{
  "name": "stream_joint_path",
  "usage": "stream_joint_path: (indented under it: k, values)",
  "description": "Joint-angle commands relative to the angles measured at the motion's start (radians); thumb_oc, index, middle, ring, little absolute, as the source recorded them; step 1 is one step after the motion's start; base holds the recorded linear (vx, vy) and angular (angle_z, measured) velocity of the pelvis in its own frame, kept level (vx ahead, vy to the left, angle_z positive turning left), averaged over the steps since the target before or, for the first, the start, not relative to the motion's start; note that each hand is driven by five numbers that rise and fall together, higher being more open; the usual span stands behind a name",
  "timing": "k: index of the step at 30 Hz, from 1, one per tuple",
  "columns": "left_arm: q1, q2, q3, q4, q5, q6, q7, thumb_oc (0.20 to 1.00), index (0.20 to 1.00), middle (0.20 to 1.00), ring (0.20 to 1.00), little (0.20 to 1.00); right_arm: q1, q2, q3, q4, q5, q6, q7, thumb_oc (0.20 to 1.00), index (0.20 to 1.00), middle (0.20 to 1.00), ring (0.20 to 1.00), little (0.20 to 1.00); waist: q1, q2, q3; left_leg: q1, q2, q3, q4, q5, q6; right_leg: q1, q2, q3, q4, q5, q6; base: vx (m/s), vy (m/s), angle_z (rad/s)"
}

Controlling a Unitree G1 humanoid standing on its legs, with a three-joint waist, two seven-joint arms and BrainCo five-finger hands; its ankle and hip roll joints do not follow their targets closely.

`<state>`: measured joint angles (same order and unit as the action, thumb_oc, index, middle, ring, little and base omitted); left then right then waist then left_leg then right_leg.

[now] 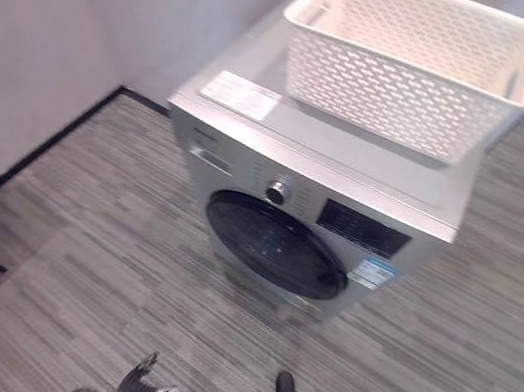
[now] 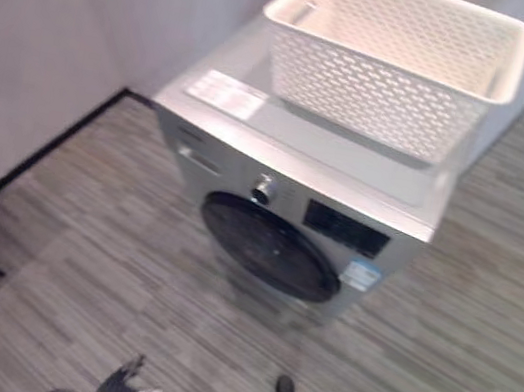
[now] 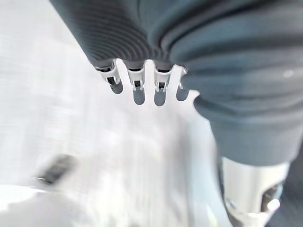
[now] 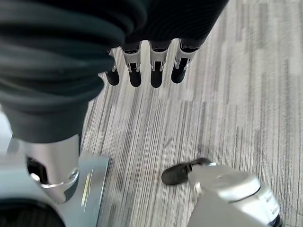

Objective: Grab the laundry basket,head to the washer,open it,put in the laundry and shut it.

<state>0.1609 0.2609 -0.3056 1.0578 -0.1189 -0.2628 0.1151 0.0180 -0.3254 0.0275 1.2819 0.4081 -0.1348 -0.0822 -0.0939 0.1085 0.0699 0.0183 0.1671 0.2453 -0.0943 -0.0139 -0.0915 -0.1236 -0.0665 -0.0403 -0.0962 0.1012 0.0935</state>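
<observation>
So the washer [image 1: 311,205] sits mid-frame with its round door [image 1: 276,245] shut, facing the bottom of the frame, and the white laundry basket [image 1: 418,61] is parked on top, upper right. Both hands hang way down at the bottom edge, well apart from it: left hand [image 3: 137,82] and right hand [image 4: 147,66], fingers straight, holding nothing. I'd say the door's roughly between them, neither clearly closer.

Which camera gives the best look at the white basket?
The left eye view: the laundry basket sits whole on top of the washer, its open inside visible. The right eye view shows it equally whole, slightly shifted. The wrist views look along each hand toward the floor instead.
</observation>
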Motion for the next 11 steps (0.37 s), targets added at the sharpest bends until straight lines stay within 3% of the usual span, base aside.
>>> stream_joint_path:
  k: [1, 7, 11]
  values:
    - [-0.099, -0.028, 0.031, 0.088, 0.002, 0.008, -0.021, 1.0, 1.0, 1.0, 1.0, 1.0, 0.023, 0.014, -0.005, 0.03, -0.02, 0.004, 0.007, 1.0, 1.0, 1.0, 1.0, 1.0, -0.021, -0.071, -0.054, -0.022, 0.022, -0.078, 0.007, 0.048, -0.036, 0.083, -0.087, -0.04, 0.009, -0.098, 0.082, -0.03, 0.021, 0.43]
    - [-0.083, -0.034, 0.109, 0.22, 0.026, 0.044, -0.031, 1.0, 1.0, 1.0, 1.0, 1.0, 0.043, 0.059, 0.041, -0.011, -0.04, 0.019, 0.028, 1.0, 1.0, 1.0, 1.0, 1.0, 0.019, -0.093, -0.089, -0.008, 0.004, -0.135, 0.007, 0.039, -0.03, 0.144, -0.104, -0.108, 0.009, -0.111, 0.083, -0.01, 0.006, 0.33]
    - [-0.083, -0.026, 0.087, 0.208, 0.057, 0.041, -0.024, 1.0, 1.0, 1.0, 1.0, 1.0, 0.043, 0.075, 0.073, -0.044, -0.046, 0.022, 0.029, 1.0, 1.0, 1.0, 1.0, 1.0, 0.036, -0.102, -0.099, -0.014, -0.005, -0.159, 0.007, 0.038, -0.026, 0.157, -0.11, -0.134, 0.009, -0.111, 0.083, -0.03, 0.008, 0.13]
